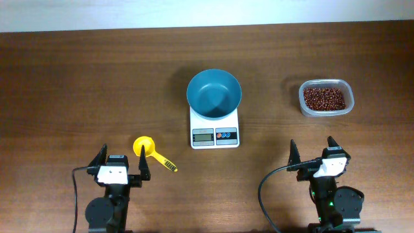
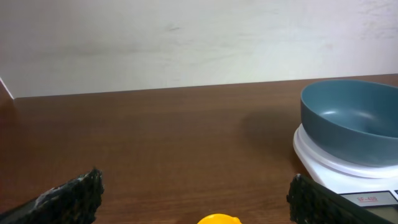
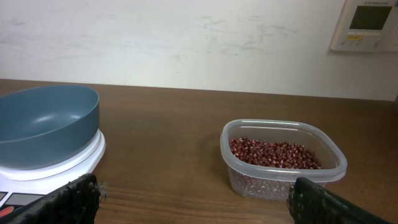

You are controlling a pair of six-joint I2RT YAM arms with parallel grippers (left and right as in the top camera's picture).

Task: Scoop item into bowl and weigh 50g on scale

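Bowl [image 1: 214, 92] sits on scale [image 1: 214, 133], mid-table, empty. Beans [image 1: 325, 98] in clear tub [image 1: 301, 107], well right of scale. Yellow scoop [image 1: 145, 146] lies on the table left of scale, its cup well below the fingertips of left gripper [image 1: 123, 154]. Left gripper spread wide, grasping nothing. Right gripper [image 1: 312, 144] likewise released, facing tub, bare wood between. Wall panel [image 3: 367, 25] behind.

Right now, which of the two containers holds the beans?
The clear plastic tub, right of the scale, holds them; the teal bowl on the scale is empty.
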